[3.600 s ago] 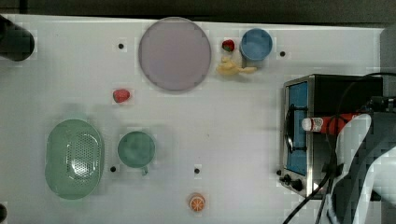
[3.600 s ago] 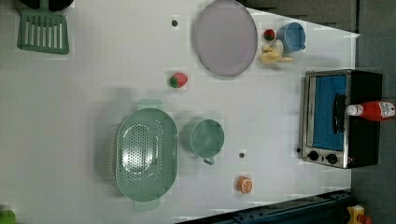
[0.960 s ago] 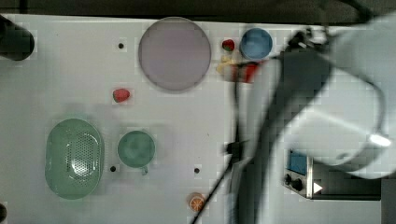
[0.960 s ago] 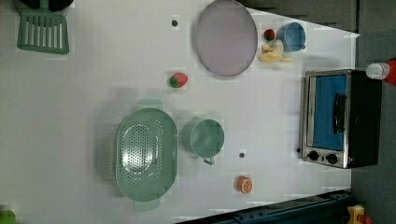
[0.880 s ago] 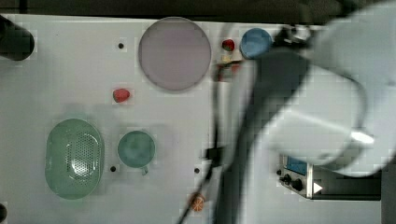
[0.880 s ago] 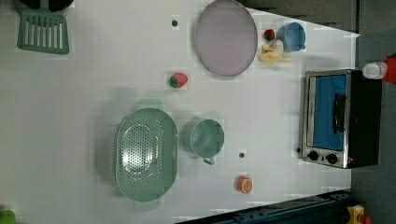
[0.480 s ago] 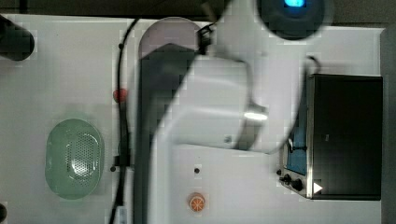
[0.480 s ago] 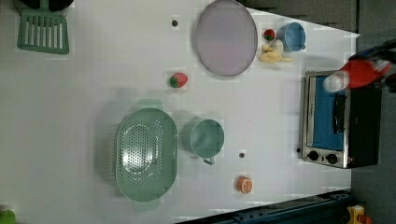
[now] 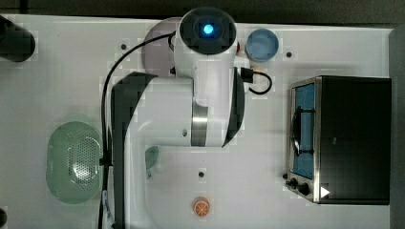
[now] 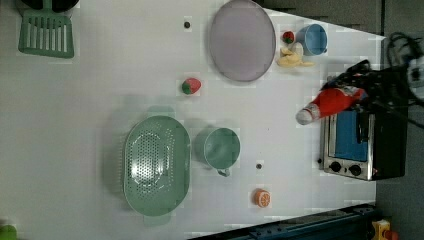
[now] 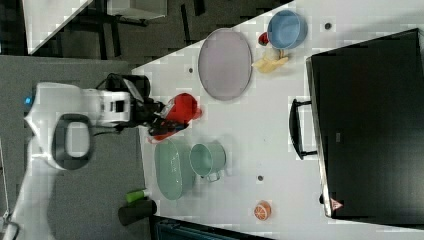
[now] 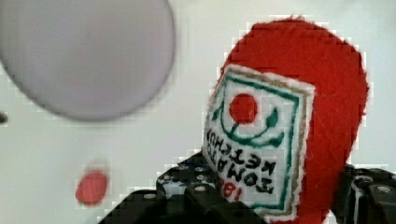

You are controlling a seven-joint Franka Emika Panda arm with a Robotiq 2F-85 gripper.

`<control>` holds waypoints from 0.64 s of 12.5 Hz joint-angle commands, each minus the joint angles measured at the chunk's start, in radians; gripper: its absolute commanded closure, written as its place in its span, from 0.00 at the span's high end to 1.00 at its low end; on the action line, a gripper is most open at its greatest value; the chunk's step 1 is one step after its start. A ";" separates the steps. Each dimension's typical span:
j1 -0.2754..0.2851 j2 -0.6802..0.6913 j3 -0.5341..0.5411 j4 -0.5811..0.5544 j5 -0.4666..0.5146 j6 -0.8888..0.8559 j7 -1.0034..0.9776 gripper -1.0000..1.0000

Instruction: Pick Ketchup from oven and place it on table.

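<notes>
Wrist view, nearest first: claw (image 12: pixel 280 198) closed partway around the lower body of the Ketchup (image 12: pixel 289 126), one dark finger (image 12: pixel 196 193) on each side, label facing the lens. Fuzzy outline and a stitched-looking label patch, so probably stuffed fabric rather than hard plastic. Judged light, soft and squashy, not fragile, with a grippy nap unlikely to slip. Likely to bend or sag if pinched near one end. Best taken across the middle of the body, around the label, with gentle pressure, away from the narrow cap.

Farther out in the wrist view, blurred: mauve plate (image 12: pixel 79 51) and a strawberry (image 12: pixel 92 187) lying on the white surface (image 12: pixel 196 116) below.

Left view: Ketchup (image 10: pixel 330 102) off the oven (image 10: pixel 360 145), carried in the air just above the oven's door-side top corner, tilted, white cap pointing away from the oven toward the open surface (image 10: pixel 100 90). No contact with the surface yet. Right view: bottle (image 11: pixel 182 110) in the claw (image 11: pixel 160 117), well apart from the oven (image 11: pixel 370 120), out on its door side.

Hard to make out: fingertip contact tucked behind the bottle in the wrist view; claw lost among dark cables against the oven in the left view; arm overhead covering bottle, claw and part of the plate in the top view; height above the surface impossible to judge.
</notes>
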 commanded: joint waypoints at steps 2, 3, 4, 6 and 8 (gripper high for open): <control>-0.018 -0.008 -0.017 -0.169 -0.013 0.153 0.006 0.64; -0.020 -0.001 -0.018 -0.213 -0.013 0.188 0.006 0.64; -0.022 0.012 -0.018 -0.250 -0.013 0.221 0.006 0.64; -0.025 0.057 -0.021 -0.302 -0.013 0.301 0.006 0.64; -0.026 0.118 -0.022 -0.324 -0.012 0.385 0.006 0.64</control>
